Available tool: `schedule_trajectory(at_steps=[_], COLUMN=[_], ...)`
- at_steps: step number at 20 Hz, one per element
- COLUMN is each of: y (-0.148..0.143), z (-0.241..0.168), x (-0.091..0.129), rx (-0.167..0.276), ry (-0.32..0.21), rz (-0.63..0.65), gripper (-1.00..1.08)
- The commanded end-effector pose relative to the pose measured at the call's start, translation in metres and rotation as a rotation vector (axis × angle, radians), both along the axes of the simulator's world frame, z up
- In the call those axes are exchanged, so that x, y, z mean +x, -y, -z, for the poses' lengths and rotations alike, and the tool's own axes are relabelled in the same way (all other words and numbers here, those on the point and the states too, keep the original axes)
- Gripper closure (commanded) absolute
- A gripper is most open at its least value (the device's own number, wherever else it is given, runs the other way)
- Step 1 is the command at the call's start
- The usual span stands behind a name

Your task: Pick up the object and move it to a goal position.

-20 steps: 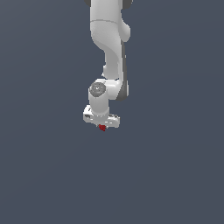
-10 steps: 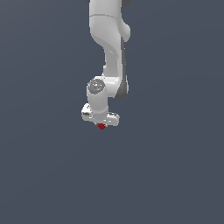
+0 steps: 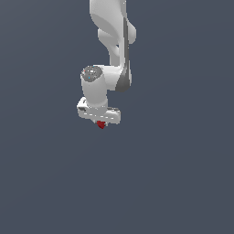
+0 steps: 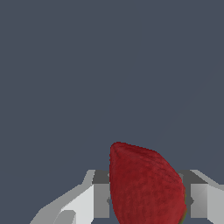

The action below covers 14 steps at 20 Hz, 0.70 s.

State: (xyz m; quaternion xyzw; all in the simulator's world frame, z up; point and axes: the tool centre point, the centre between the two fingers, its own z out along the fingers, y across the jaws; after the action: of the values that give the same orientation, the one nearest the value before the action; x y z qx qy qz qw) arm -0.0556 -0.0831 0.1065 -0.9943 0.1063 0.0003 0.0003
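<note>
No readable text, label, brand, number or sign appears in either view.

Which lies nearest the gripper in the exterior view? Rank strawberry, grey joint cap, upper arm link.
1. Strawberry, between the gripper fingers.
2. Grey joint cap, above the gripper.
3. Upper arm link, at the view's top.

All I get beneath the arm is one flat slate-grey surface (image 3: 183, 183) — the same even tone reaches every border of the exterior view. On my wrist feed the surface (image 4: 109, 65) fills the whole background in that same plain shade. Whether the red object (image 3: 101, 124) touches it or hangs above it — I cannot tell from either view.
</note>
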Motion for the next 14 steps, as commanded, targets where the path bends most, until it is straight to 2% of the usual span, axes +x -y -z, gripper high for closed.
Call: schedule_trajectory(at_steps=[1, 14], y=[0.007, 0.049], z=[-0.025, -0.167], x=[0.000, -0.001], rx=[0.000, 0.000], ry=[0.001, 0.001], rz=[0.000, 0.001], gripper=[1.08, 1.08])
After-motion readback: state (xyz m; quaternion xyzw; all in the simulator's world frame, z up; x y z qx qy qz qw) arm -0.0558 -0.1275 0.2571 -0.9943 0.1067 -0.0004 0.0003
